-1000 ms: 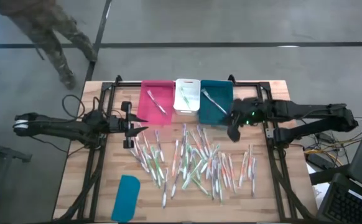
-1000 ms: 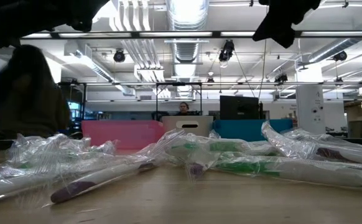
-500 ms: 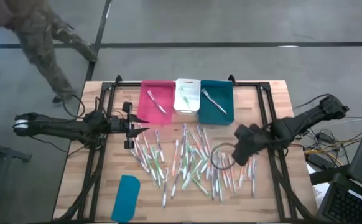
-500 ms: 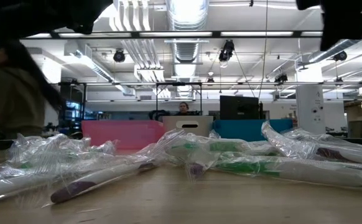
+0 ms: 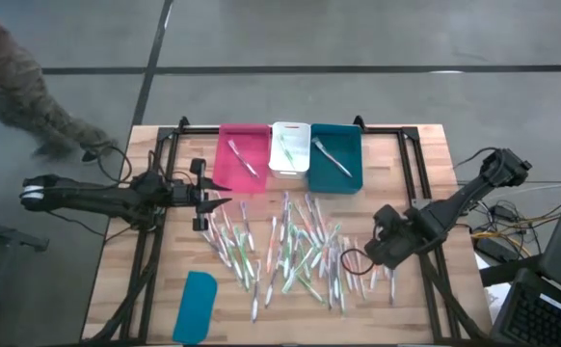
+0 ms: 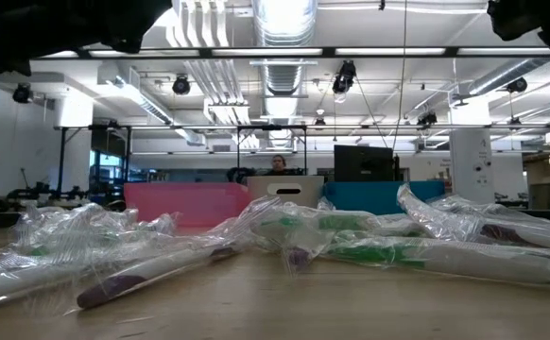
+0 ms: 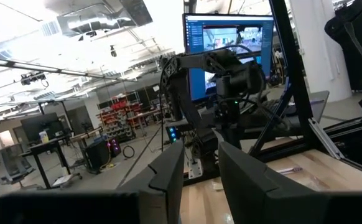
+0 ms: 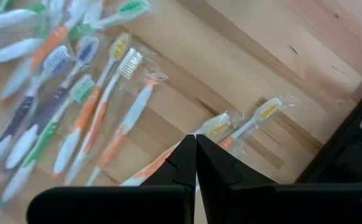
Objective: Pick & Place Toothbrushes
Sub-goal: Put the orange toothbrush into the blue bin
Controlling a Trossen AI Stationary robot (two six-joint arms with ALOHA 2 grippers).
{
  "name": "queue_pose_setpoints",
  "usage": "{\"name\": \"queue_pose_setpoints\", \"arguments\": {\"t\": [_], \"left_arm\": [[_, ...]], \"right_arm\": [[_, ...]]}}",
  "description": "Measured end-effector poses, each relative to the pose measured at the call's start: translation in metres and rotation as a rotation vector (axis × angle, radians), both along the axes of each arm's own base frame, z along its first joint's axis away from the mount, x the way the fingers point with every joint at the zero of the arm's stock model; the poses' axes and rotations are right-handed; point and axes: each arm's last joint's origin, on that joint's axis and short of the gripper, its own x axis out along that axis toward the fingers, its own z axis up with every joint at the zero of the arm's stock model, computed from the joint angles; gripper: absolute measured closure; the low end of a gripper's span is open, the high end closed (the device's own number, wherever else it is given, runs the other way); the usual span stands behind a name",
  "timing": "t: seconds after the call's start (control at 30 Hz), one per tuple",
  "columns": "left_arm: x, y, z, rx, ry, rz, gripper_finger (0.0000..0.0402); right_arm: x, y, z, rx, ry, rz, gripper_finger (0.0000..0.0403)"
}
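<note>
Several wrapped toothbrushes (image 5: 300, 253) lie in a loose pile on the wooden table, and the low view shows them (image 6: 379, 250) in clear wrappers. My right gripper (image 5: 375, 249) hangs shut above the pile's right edge, pointing down; its wrist view shows the shut fingertips (image 8: 195, 158) over orange, green and purple brushes (image 8: 88, 99). My left gripper (image 5: 210, 199) waits at the table's left, held level above the table, its fingers (image 7: 168, 177) open with nothing between them.
Three bins stand in a row at the far edge: pink (image 5: 244, 159), white (image 5: 288, 166) and teal (image 5: 343, 178), each with a brush or two inside. A teal lid (image 5: 196, 306) lies flat at the near left. Black frame rails (image 5: 423, 241) run along both table sides.
My right gripper has swung from beside the teal bin toward the table's near edge and come down a little, tipping from nearly level until it points down over the pile's right side; it stays shut. A person beyond the far left corner has walked leftward.
</note>
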Motion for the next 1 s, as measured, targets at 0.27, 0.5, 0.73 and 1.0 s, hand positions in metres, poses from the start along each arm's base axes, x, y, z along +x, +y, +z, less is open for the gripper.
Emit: {"name": "queue_pose_setpoints", "arguments": {"t": [0.27,0.5,0.73,1.0], "left_arm": [[0.0,0.0,0.0,0.0,0.005,-0.001,0.0296],[0.001,0.0,-0.002,0.0,0.021,-0.001,0.0296],[0.001,0.0,-0.003,-0.001,0.027,-0.001,0.0296],[0.001,0.0,-0.002,-0.001,0.027,-0.001,0.0296]], "right_arm": [[0.011,0.009,-0.02,-0.026,0.09,-0.054,0.0384],[0.015,0.013,-0.032,-0.025,0.148,-0.106,0.0321],[0.014,0.015,-0.049,0.037,0.181,-0.14,0.0247],[0.016,0.019,-0.075,0.169,0.128,-0.134,0.0193]]}}
